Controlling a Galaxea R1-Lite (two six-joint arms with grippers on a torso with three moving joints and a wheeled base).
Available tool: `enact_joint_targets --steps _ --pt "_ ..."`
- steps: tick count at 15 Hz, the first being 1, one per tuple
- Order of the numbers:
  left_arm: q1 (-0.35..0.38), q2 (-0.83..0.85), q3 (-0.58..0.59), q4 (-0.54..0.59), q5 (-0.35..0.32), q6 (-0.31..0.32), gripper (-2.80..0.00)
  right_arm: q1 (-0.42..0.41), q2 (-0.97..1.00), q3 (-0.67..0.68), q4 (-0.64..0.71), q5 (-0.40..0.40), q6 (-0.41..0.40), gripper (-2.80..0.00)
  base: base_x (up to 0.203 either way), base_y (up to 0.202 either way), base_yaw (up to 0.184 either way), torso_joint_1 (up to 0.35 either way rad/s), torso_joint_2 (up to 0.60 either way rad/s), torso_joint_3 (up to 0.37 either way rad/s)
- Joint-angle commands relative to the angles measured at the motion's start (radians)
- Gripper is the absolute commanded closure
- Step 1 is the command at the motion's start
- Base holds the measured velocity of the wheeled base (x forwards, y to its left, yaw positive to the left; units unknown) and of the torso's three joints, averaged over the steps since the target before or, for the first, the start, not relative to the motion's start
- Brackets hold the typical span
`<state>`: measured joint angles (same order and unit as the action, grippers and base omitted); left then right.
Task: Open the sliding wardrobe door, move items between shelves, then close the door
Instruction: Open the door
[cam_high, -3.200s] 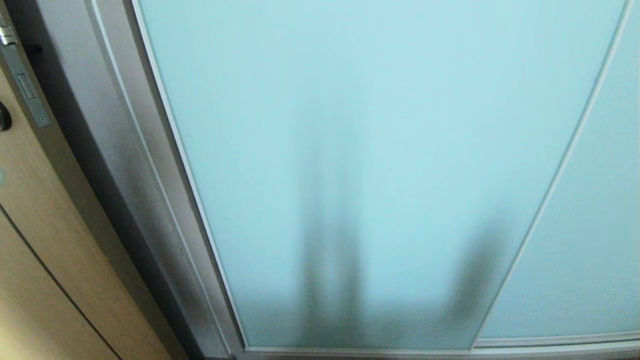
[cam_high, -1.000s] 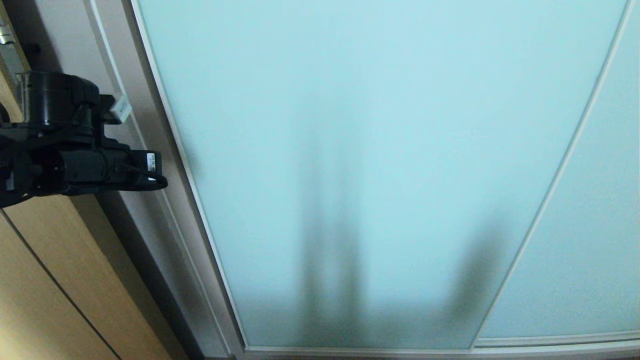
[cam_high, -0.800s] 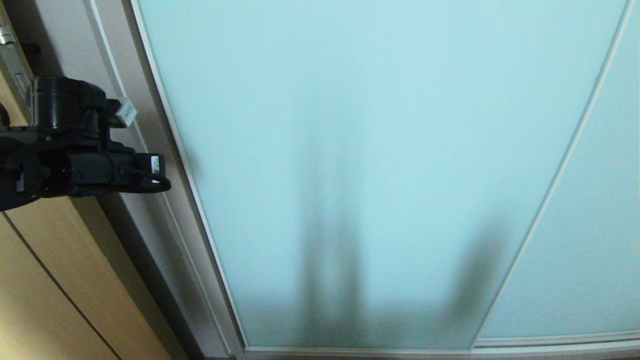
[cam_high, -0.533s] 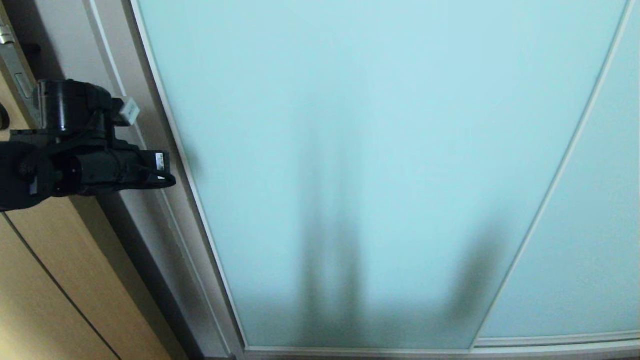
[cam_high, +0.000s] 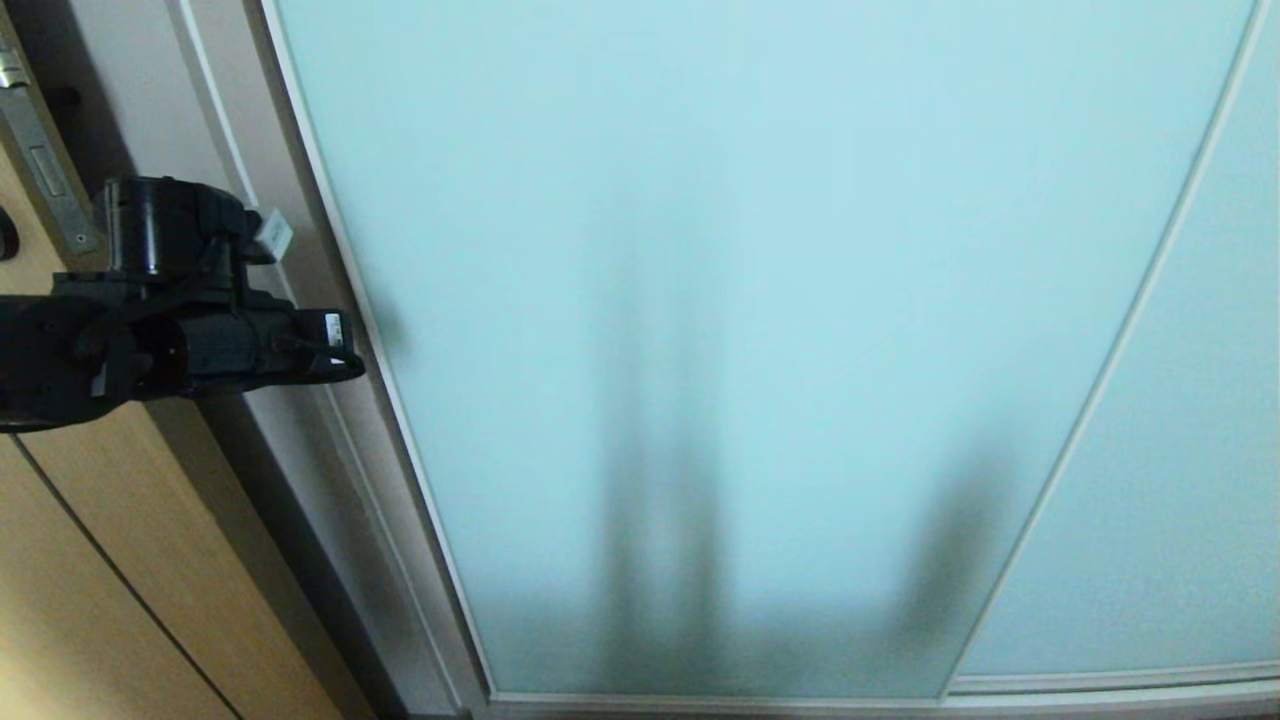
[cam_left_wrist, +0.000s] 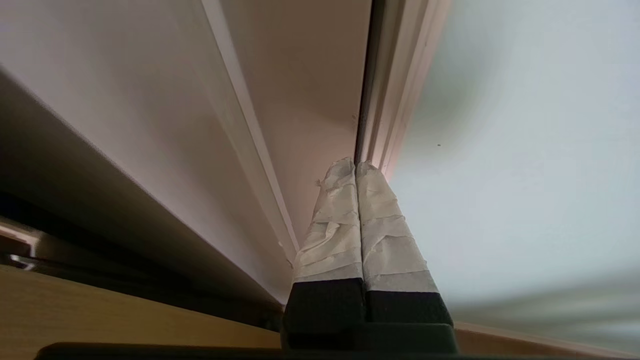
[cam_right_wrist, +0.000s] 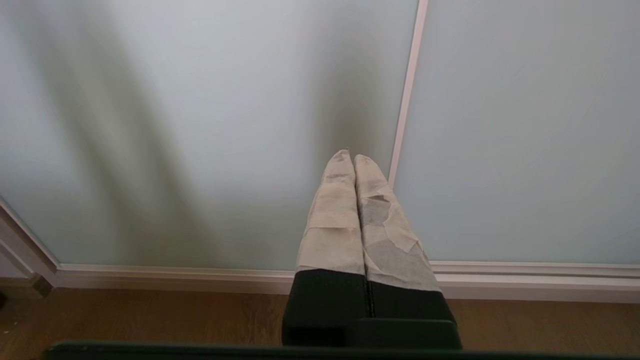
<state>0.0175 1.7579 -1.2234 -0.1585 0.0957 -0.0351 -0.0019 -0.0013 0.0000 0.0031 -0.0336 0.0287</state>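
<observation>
While upright, sliding wardrobe door (cam_high: 760, 300) stands shut.

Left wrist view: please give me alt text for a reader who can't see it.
The left gripper, its taped fingers shut together, points at the dark seam where the sliding wardrobe door of frosted glass meets the pale frame. A tan wooden door edges the view.
</observation>
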Motion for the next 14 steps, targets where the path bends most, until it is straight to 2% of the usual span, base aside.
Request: enact_joint_targets --steps 1,5,11,14 --pt "-0.001 0.007 0.001 -0.001 -0.013 -0.003 0.0 0.0 0.001 0.002 0.0 0.0 0.0 0.0 0.0 0.0 0.0 0.0 0.0 0.0" --pt "-0.017 0.03 0.018 -0.059 -0.027 -0.043 0.0 0.0 0.001 0.0 0.0 0.0 0.0 0.0 0.0 0.0 0.0 0.0 0.0 0.0" --pt "-0.111 0.03 0.097 -0.13 -0.02 -0.055 0.0 0.0 0.001 0.0 0.0 0.0 0.0 0.0 0.0 0.0 0.0 0.0 0.0 0.0" --pt "-0.132 0.018 0.125 -0.157 -0.01 -0.051 0.0 0.0 0.001 0.001 0.0 0.0 0.0 0.0 0.0 0.0 0.0 0.0 0.0 0.0"
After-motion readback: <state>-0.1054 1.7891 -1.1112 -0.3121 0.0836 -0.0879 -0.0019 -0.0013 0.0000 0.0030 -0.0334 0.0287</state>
